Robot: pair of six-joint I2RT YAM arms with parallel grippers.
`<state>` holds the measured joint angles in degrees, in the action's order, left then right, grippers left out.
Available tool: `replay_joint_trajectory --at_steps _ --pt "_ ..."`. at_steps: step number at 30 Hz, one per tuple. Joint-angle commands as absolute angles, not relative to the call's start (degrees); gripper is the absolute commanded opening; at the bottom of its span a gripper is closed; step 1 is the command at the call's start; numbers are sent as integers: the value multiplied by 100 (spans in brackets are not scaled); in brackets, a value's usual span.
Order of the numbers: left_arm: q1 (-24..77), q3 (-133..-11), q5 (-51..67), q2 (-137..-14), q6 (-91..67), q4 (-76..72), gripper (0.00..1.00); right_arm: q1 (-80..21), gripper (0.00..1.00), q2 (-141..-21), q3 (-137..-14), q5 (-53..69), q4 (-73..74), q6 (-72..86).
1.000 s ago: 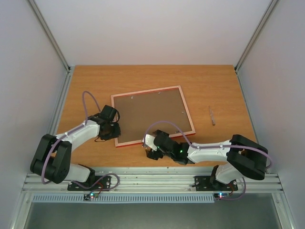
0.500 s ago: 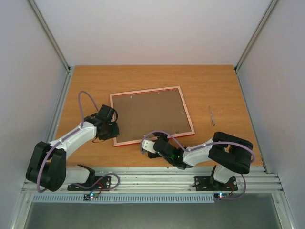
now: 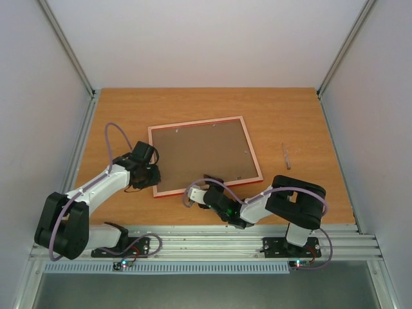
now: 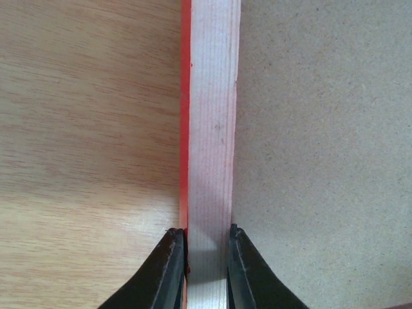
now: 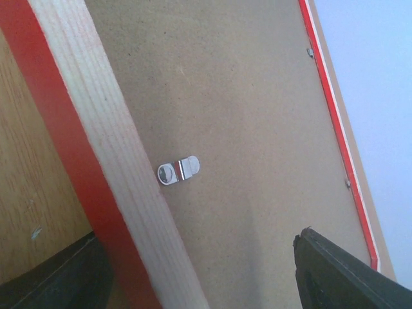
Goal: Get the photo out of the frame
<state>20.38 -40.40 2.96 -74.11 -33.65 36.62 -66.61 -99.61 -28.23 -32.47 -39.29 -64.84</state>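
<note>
The frame (image 3: 196, 122) lies face down on the table with its brown backing board (image 3: 199, 154) up. The photo is hidden under that board. My left gripper (image 3: 154, 175) is shut on the frame's left rail (image 4: 209, 129), one fingertip (image 4: 172, 248) on the red outer side and one on the inner edge (image 4: 207, 238). My right gripper (image 3: 205, 187) is open and straddles the near rail (image 5: 109, 148). One finger (image 5: 335, 270) hovers over the board, the other is outside the rail (image 5: 199, 233). A small metal turn clip (image 5: 178, 170) lies flat on the board beside that rail.
A thin brown stick (image 3: 285, 156) lies on the wooden table (image 3: 290, 116) to the right of the frame. More small clips (image 5: 309, 51) sit along the frame's far rail. Grey walls close in the left, right and back sides.
My right arm has folded in and moved its gripper slightly forward over the frame's near rail, its jaws narrowing somewhat. The left gripper keeps its grip; the frame has shifted slightly left.
</note>
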Motion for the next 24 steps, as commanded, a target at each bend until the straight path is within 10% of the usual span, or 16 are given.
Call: replay_joint_trajectory --at_steps 1,24 --pt "2068 -4263 552 -7275 -3362 3339 3 -6702 75 -10242 -2905 -3534 -4651 -6821" --pt "2065 -4245 970 -7210 -3399 3297 3 -6790 69 -11364 -3287 -4043 -5843 -7784"
